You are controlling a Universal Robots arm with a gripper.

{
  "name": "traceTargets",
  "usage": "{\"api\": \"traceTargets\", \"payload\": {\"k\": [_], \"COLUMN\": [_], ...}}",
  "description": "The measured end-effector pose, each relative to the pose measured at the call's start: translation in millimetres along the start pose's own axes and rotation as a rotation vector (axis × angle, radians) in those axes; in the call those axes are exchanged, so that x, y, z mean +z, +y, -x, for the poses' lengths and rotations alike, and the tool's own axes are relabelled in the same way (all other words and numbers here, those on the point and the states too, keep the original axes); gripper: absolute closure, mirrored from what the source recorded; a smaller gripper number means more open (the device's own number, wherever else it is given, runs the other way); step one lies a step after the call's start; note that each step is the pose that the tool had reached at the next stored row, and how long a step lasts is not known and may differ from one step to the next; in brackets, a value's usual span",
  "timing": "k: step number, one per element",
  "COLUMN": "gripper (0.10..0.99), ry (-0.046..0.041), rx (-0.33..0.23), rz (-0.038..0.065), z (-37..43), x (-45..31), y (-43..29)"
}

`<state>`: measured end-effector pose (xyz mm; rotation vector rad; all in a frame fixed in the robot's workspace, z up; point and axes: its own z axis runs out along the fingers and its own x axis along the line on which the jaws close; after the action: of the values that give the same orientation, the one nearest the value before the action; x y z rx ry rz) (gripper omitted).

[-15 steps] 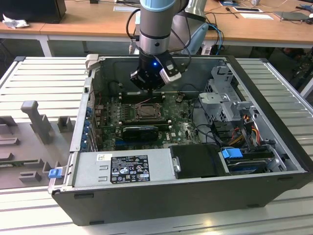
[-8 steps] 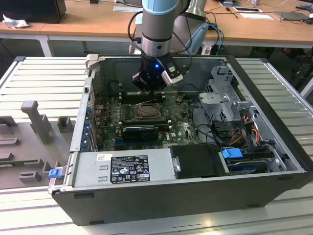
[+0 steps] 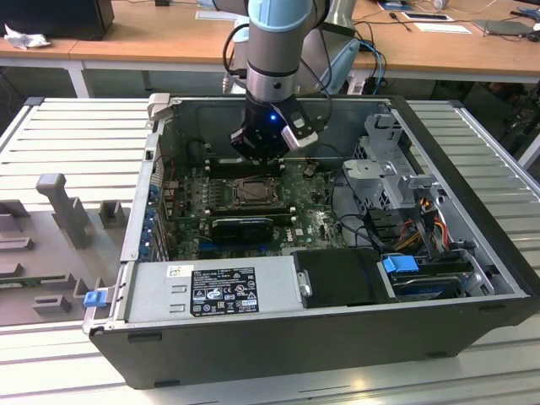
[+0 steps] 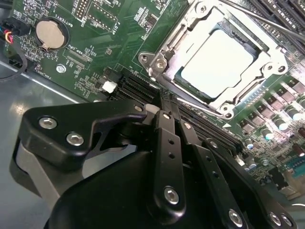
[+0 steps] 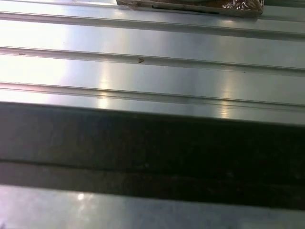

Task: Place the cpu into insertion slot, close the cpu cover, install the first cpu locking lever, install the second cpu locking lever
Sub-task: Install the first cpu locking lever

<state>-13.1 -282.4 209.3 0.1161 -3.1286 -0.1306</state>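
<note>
Item: pale silvery square cpu [image 4: 217, 62], upper right of second wrist view, seated in black-rimmed insertion slot [image 4: 183, 81]; silver frame cover [image 4: 190, 28] seemingly down. My pincer [image 4: 164, 102] narrow, empty, fingers together to press.

Materials, open computer case
Pale metal-topped square cpu [image 4: 217, 62], glossy; thin bright silver metal cpu cover [image 4: 164, 52]; matt black plastic-looking gripper [image 4: 167, 114]; ribbed brushed-metal table [image 5: 152, 67].

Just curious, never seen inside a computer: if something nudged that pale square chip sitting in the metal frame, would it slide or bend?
Probably neither. The cpu looks like a flat, rigid metal-topped plate, so likely stiff. It lies under the cpu cover, whose frame surrounds it, so a nudge should hardly shift it. Its smooth, shiny top may be slippery.
</note>
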Motion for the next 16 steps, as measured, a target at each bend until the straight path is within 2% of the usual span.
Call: {"api": "traceTargets", "payload": {"k": [16], "gripper": [0.980], "ry": [0.0003], "rx": [0.000], "rz": [-0.003], "z": [0.2], "x": [4.6], "y": [-1.0]}}
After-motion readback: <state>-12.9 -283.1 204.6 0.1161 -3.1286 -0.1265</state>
